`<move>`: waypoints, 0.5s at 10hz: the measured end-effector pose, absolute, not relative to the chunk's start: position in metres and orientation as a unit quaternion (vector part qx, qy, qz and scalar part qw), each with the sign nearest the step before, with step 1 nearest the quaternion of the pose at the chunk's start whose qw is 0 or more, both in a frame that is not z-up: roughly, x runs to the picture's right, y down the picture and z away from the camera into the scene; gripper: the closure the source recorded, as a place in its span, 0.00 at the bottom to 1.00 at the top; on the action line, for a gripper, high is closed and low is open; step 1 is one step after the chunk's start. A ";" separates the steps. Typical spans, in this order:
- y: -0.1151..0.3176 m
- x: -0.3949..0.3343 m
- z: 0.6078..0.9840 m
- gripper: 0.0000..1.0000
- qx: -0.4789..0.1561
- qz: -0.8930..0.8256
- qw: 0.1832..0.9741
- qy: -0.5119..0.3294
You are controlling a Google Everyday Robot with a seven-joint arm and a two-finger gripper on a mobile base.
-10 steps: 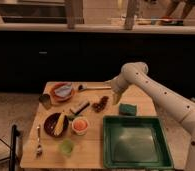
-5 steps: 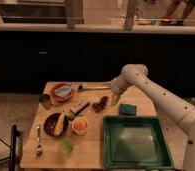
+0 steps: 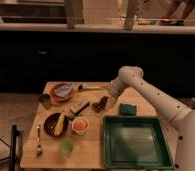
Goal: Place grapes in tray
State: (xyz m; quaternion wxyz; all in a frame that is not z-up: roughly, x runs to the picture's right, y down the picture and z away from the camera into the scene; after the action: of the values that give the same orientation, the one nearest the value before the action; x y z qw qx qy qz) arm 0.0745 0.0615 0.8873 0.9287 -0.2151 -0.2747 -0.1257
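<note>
Camera view — 1 tool by grapes, 1 tray

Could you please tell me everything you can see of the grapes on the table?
The grapes are a small, lumpy bunch of dark reddish-brown berries lying on the wooden table, outside the green tray and to the picture's left of the green sponge. The pincer hangs right beside them, on the sponge's side; contact cannot be told.

Dark reddish grapes lie bunched beside the pincer, outside the dark-green tray, near its far-left corner.
</note>
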 end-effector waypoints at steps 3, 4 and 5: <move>0.070 0.069 0.893 0.20 -0.230 -0.127 0.924 -0.279; 0.074 0.066 0.895 0.20 -0.237 -0.127 0.921 -0.282; 0.076 0.065 0.896 0.20 -0.241 -0.125 0.920 -0.284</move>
State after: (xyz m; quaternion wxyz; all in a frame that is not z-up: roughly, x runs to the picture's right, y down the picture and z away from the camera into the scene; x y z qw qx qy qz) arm 0.0649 0.0756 0.8959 0.9196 -0.2412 -0.2837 -0.1250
